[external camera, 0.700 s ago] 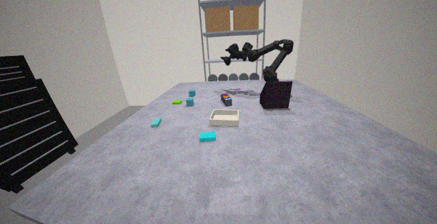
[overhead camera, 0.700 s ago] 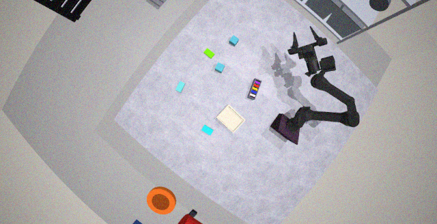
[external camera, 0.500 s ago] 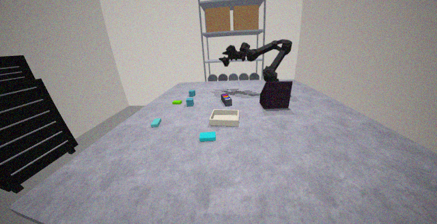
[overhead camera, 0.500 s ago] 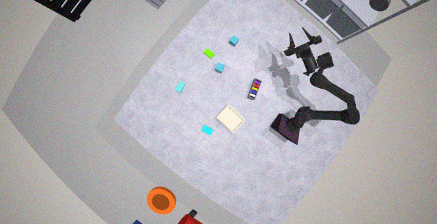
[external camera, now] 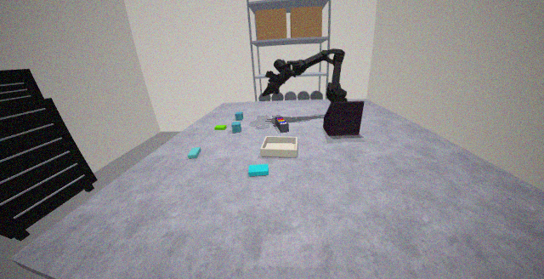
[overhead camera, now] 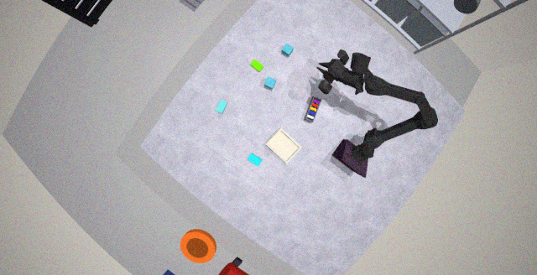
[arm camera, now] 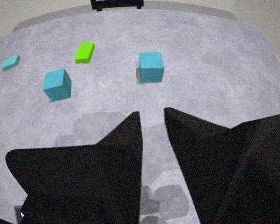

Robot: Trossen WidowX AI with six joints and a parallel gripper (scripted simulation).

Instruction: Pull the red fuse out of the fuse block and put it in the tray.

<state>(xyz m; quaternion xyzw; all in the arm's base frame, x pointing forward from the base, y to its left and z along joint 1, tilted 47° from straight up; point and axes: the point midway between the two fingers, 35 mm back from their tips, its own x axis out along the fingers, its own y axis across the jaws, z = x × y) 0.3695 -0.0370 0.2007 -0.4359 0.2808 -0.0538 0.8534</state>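
The fuse block (overhead camera: 309, 119) (external camera: 282, 128) lies on the table between the tray and my arm and holds a row of coloured fuses. The red fuse (overhead camera: 315, 104) sits second from the purple end; in the exterior view it shows as a small red spot. The cream tray (overhead camera: 273, 136) (external camera: 278, 152) stands empty a little in front of the block. My gripper (overhead camera: 320, 67) (external camera: 263, 93) (arm camera: 152, 116) hangs high above the table, past the block's purple end, tilted downward. Its fingers stand with a narrow gap and only bare table shows between them. The block is hidden in the wrist view.
Cyan blocks (overhead camera: 287, 49) (overhead camera: 270, 83) (overhead camera: 221, 106) (overhead camera: 254, 159) and a green block (overhead camera: 257, 65) (arm camera: 84, 51) lie scattered left of the fuse block. The arm's dark base (overhead camera: 351, 158) (external camera: 343, 118) stands to the right. A metal shelf (external camera: 289, 49) stands behind the table.
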